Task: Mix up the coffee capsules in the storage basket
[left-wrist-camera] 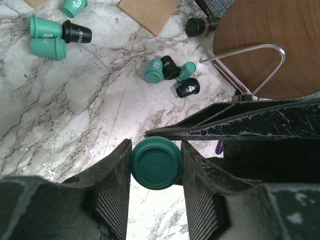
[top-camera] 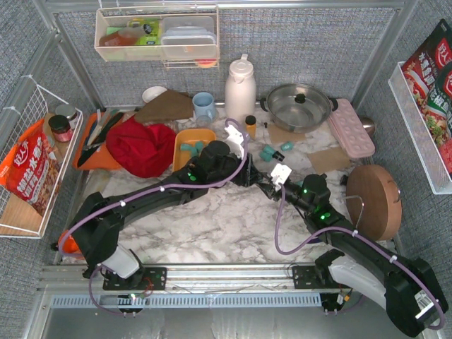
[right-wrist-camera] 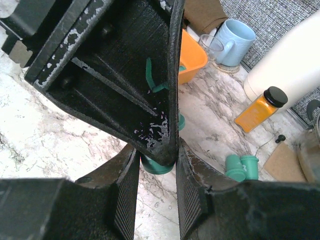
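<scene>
My left gripper (left-wrist-camera: 156, 145) is shut on a teal coffee capsule (left-wrist-camera: 156, 165), seen end-on between its pads above the marble. My right gripper (right-wrist-camera: 157, 150) meets it at mid-table. Its jaws are shut on the same teal capsule, just behind the left gripper's fingertip. In the top view the left gripper (top-camera: 247, 169) and right gripper (top-camera: 263, 180) touch. The orange-yellow storage basket (top-camera: 185, 138) holds a few teal capsules (top-camera: 189, 148). Loose teal and black capsules (left-wrist-camera: 172, 75) lie on the table, with others nearby (left-wrist-camera: 47, 37).
A red cloth (top-camera: 145, 145) and an orange cutting board (top-camera: 99, 152) lie left of the basket. A blue mug (top-camera: 204, 106), white jug (top-camera: 240, 88), amber bottle (top-camera: 250, 126), pot (top-camera: 299, 106) and pink egg tray (top-camera: 351, 127) stand behind. A round wooden board (top-camera: 373, 201) is at the right.
</scene>
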